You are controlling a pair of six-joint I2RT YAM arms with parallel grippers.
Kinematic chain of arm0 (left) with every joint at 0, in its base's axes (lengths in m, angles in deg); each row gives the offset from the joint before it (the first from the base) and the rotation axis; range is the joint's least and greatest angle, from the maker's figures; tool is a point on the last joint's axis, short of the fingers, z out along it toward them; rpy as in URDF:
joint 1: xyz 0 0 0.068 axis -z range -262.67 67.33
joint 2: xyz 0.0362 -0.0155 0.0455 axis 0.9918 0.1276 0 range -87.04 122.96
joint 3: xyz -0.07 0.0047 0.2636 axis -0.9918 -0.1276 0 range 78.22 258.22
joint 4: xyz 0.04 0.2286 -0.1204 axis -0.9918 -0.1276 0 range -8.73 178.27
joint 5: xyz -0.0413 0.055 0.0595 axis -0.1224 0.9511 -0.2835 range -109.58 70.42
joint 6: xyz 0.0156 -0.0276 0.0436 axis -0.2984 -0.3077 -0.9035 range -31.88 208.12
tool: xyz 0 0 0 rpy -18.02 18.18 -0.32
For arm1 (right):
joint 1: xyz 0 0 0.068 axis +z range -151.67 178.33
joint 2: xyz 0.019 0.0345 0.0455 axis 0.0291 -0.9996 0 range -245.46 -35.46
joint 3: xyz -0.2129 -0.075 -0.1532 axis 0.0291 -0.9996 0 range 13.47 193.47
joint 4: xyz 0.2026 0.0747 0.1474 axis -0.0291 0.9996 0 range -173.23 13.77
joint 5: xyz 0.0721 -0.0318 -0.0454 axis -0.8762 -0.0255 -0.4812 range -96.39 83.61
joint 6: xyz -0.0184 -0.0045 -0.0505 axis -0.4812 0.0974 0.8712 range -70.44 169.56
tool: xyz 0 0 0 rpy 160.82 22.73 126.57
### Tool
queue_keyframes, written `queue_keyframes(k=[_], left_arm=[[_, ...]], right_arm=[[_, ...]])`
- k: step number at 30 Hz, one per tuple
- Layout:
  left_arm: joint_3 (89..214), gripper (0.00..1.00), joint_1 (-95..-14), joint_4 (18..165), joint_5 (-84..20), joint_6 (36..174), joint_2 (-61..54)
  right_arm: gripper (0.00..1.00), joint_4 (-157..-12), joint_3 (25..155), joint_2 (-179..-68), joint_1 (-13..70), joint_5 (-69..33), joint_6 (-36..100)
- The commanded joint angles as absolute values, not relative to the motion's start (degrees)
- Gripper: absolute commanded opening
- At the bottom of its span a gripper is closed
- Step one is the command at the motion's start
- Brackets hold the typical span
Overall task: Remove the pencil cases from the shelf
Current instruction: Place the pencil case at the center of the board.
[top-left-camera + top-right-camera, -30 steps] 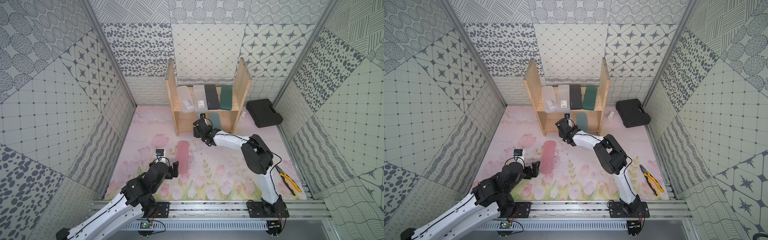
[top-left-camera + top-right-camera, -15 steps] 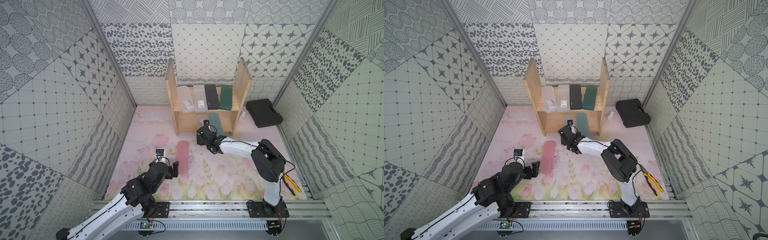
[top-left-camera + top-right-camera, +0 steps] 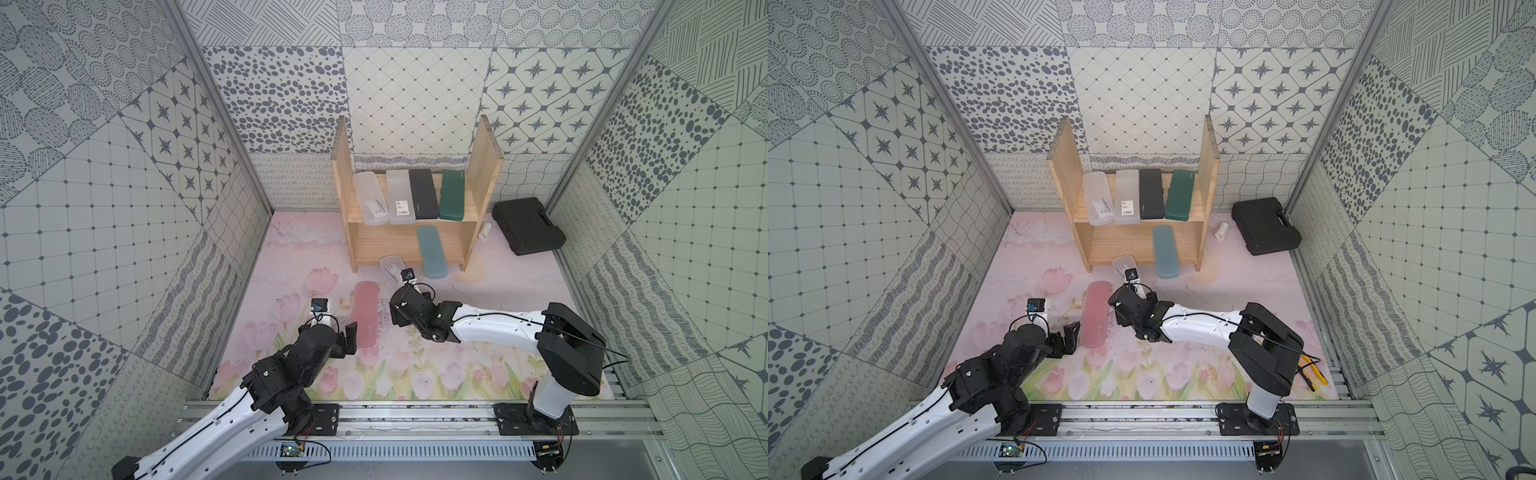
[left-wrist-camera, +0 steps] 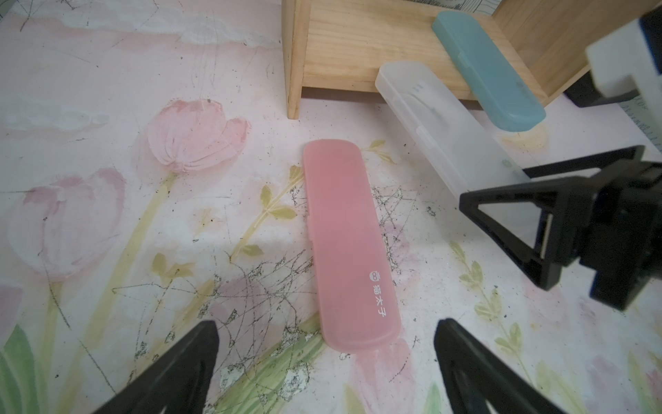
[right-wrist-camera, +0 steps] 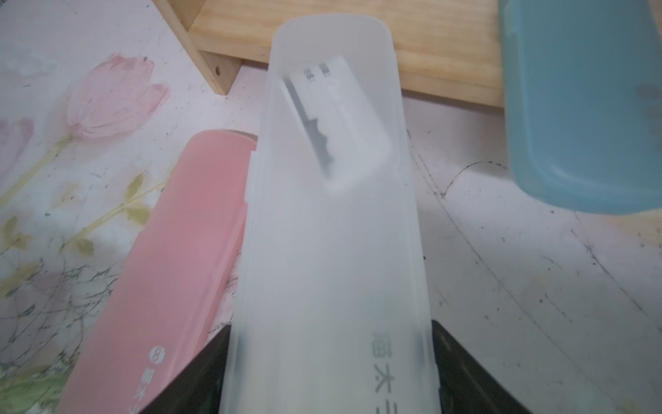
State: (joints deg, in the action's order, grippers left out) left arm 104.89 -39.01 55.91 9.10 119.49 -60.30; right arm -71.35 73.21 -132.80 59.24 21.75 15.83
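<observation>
The wooden shelf (image 3: 386, 245) stands at the back. Its upper tier carries two frosted clear pencil cases (image 3: 370, 199), a black one (image 3: 423, 194) and a dark green one (image 3: 452, 195). A light blue case (image 3: 432, 251) juts out of the lower tier. My right gripper (image 5: 331, 358) is shut on a third frosted clear case (image 5: 333, 233), whose far end reaches the lower board's front edge (image 3: 1121, 264). A pink case (image 4: 344, 233) lies flat on the mat beside it. My left gripper (image 4: 326, 333) is open, low at the pink case's near end, holding nothing.
A black toolbox (image 3: 528, 226) and a small white roll (image 3: 485, 230) lie right of the shelf. Yellow-handled pliers (image 3: 1308, 370) lie at the front right, by the right arm's elbow. Patterned walls close in the flowered mat (image 3: 478, 374) on three sides.
My right arm has drawn back from the shelf toward the front, pulling the frosted clear case out of the lower tier. The left arm and the pink case have stayed put.
</observation>
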Motion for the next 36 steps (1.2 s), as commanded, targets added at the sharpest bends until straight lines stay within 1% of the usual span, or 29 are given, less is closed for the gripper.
queue_keyframes(k=[1,11,27,36], left_arm=[[104.8,0.99,-39.4,55.7,8.7,119.1,-60.4],[104.8,0.99,-39.2,55.5,8.9,119.3,-60.5],[104.6,0.99,-39.2,55.6,8.7,119.3,-60.5],[104.8,0.99,-39.2,55.0,8.9,119.3,-61.5]], right_arm=[[0.75,-71.5,71.6,-131.0,61.6,23.9,12.4],[0.74,-69.6,69.7,-132.3,66.9,27.9,7.9],[0.75,-70.1,73.6,-142.4,67.8,29.5,1.1],[0.77,-70.3,78.3,-147.0,69.0,28.4,-3.2]])
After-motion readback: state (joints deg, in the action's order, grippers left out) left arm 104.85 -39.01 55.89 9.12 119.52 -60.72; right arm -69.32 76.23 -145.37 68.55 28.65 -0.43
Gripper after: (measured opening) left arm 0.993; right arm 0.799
